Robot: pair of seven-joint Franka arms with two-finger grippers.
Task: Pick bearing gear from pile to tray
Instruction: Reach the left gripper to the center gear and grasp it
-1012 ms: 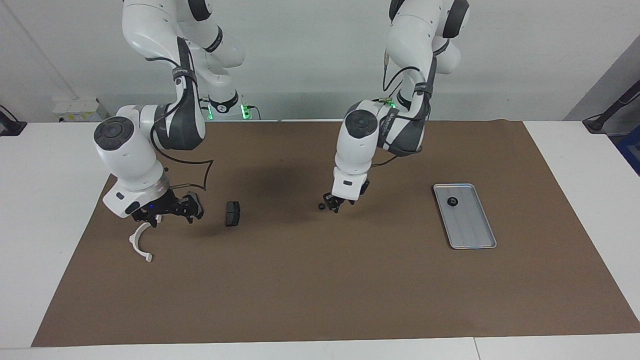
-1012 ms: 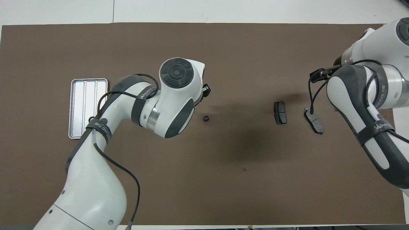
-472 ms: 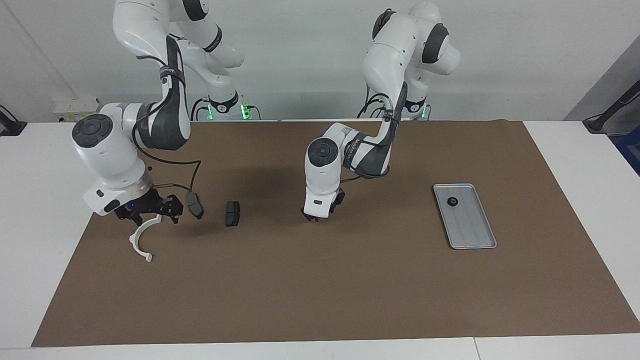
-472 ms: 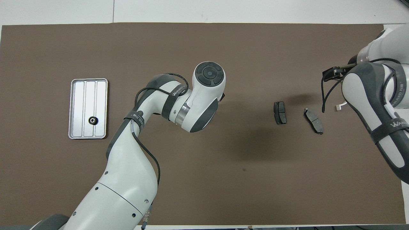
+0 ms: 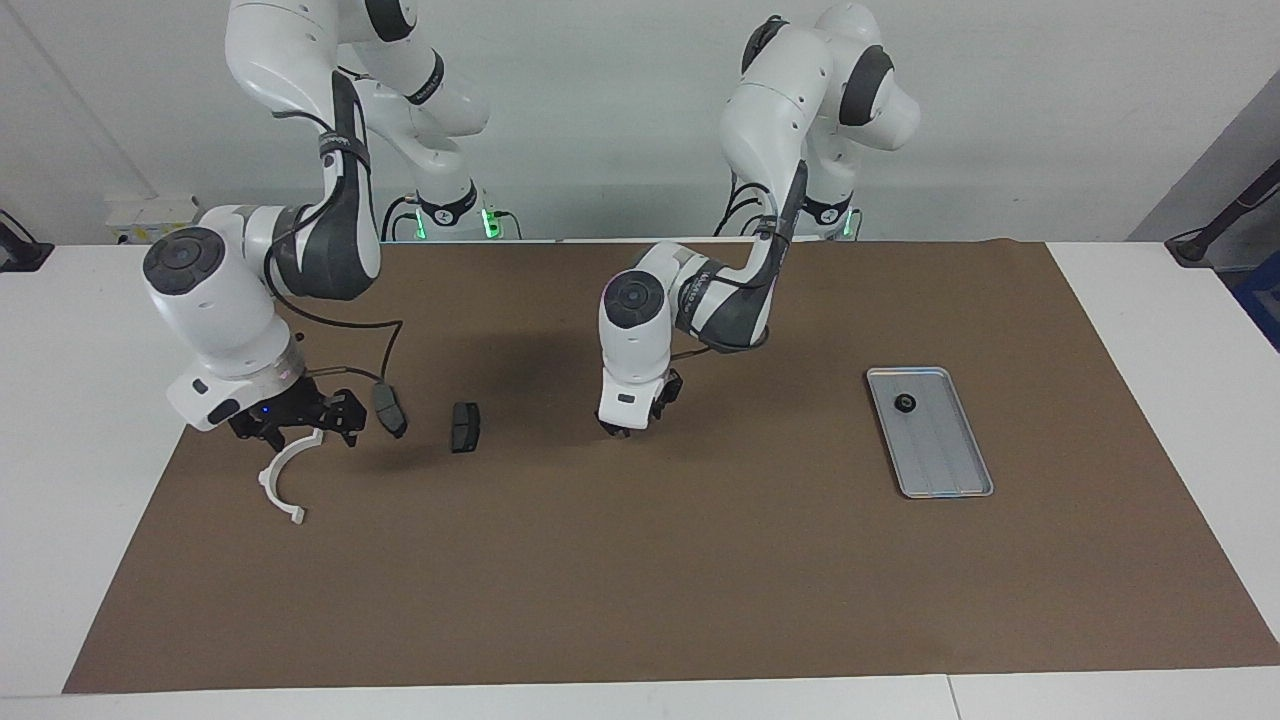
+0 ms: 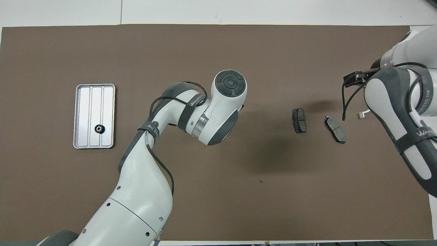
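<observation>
The left pincer (image 5: 622, 430) hangs low over mid-worktop, its tips hiding whatever lies under them; open or closed cannot be told. One bearing gear (image 5: 904, 404) already lies in the tray (image 5: 950, 490), well toward the left arm's end. The right pincer (image 5: 290, 430) waits spread wide over the white half-ring bracket (image 5: 278, 485).

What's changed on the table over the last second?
The left gripper slid toward the right arm's end and now covers the spot where the black ring lay; the ring is hidden. The right gripper shifted off one dark pad, uncovering it. The white bracket, other pad, tray and its gear stayed put.
</observation>
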